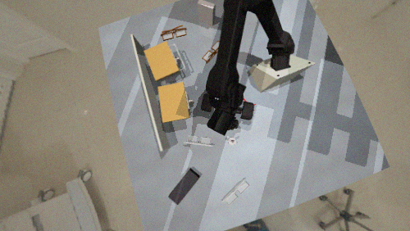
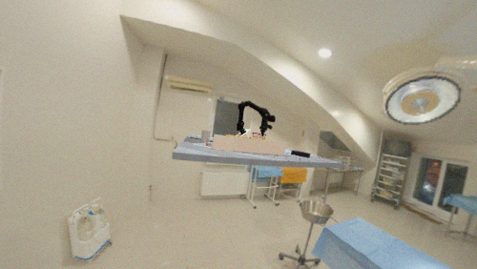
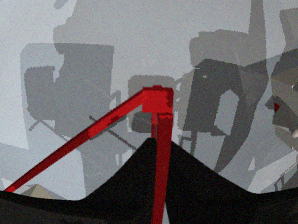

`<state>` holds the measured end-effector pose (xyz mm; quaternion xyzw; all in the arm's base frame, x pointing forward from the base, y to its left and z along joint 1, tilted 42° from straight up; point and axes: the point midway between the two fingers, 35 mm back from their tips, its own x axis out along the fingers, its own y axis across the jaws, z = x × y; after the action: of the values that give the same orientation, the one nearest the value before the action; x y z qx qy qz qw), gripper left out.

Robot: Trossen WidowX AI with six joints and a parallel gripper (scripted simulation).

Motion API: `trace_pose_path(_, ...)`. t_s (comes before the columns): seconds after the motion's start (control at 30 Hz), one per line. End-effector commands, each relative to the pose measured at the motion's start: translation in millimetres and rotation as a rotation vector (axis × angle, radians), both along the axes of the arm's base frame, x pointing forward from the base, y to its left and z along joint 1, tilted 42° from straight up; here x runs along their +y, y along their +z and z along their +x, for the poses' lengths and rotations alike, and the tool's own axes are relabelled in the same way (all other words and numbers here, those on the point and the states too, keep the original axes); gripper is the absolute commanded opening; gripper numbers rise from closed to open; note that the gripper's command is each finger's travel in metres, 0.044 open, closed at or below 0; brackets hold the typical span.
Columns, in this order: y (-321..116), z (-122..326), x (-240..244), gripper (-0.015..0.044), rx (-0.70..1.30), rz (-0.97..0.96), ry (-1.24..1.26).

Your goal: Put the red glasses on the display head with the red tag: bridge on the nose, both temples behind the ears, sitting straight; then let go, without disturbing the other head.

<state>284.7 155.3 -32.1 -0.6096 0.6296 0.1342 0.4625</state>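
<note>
My gripper (image 3: 157,145) (image 2: 263,134) is shut on the red glasses (image 3: 157,101) (image 2: 256,134). In the wrist view one thin red bar runs from a corner block down between the fingertips, and another slants to the lower left. The glasses are raised above the table; the arm hides most of them in the top view. Two display heads with orange tops, an upper one (image 1: 161,61) and a lower one (image 1: 173,102), stand left of the gripper, noses toward it. Part of a head (image 3: 290,120) shows at the wrist view's right edge, with a small red patch; whose tag it is, I cannot tell.
A long upright board (image 1: 148,94) stands behind the heads. Brown glasses (image 1: 174,33) lie above them. Pale glasses (image 1: 199,143), a small white round object (image 1: 232,141), a dark box (image 1: 184,186) and another pale pair (image 1: 234,190) lie below. A grey block (image 1: 207,13) stands at the top.
</note>
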Motion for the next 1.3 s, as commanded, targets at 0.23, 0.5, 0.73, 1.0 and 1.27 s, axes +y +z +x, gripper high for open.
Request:
trace_pose_path(0.23,-18.4,5.7,27.5,0.0000,-0.213,0.066,-0.249)
trace_pose_path(0.5,-33.9,7.7,45.2,0.0000,-0.371,0.109,-0.434)
trace_pose_path(0.73,-48.4,8.0,59.9,0.0000,-0.509,0.146,-0.596)
trace_pose_path(1.0,-62.5,7.1,72.8,0.0000,-0.637,0.180,-0.746)
trace_pose_path(1.27,-74.0,10.5,63.8,0.0000,-0.638,0.181,-0.746)
